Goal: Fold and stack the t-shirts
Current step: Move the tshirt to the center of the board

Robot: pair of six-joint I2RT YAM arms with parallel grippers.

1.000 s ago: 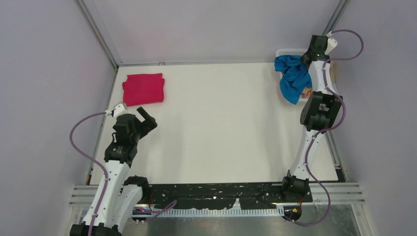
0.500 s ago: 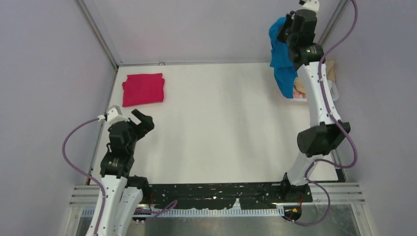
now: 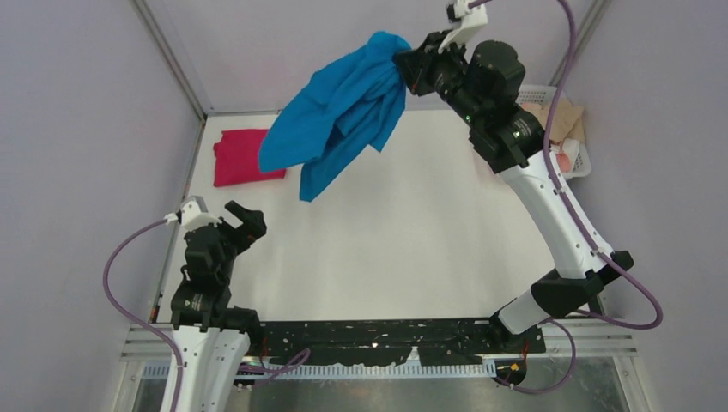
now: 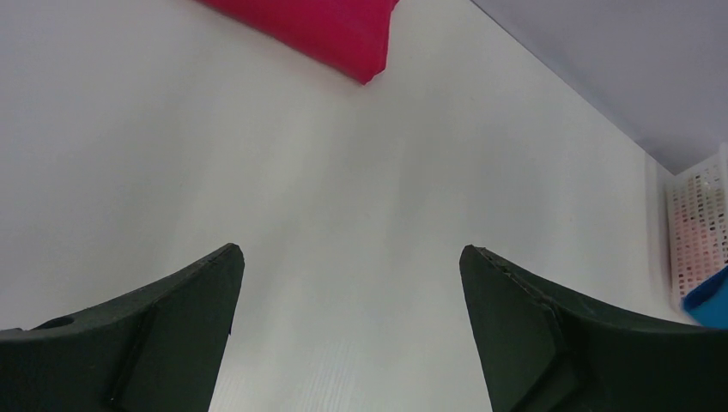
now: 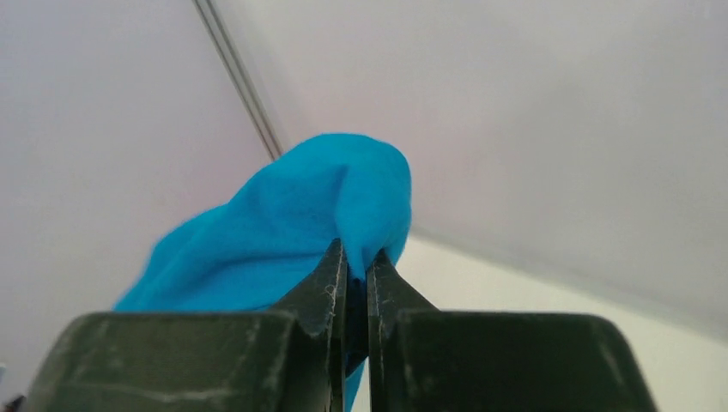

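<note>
1. Right tool (image 3: 403,69) pinched a thin fold of the blue t-shirt (image 3: 343,107), dangling upper centre; it could have slipped.
2. Its hem might have disturbed the folded red t-shirt (image 3: 240,159), upper left on the worktop (image 3: 412,232).
3. Left tool (image 3: 243,219) gaped empty.

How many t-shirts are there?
2. The blue t-shirt hangs in the air from the right gripper, above the table. The magenta-red t-shirt lies folded at the table's far left corner. The basket at the far right may hide more.
</note>
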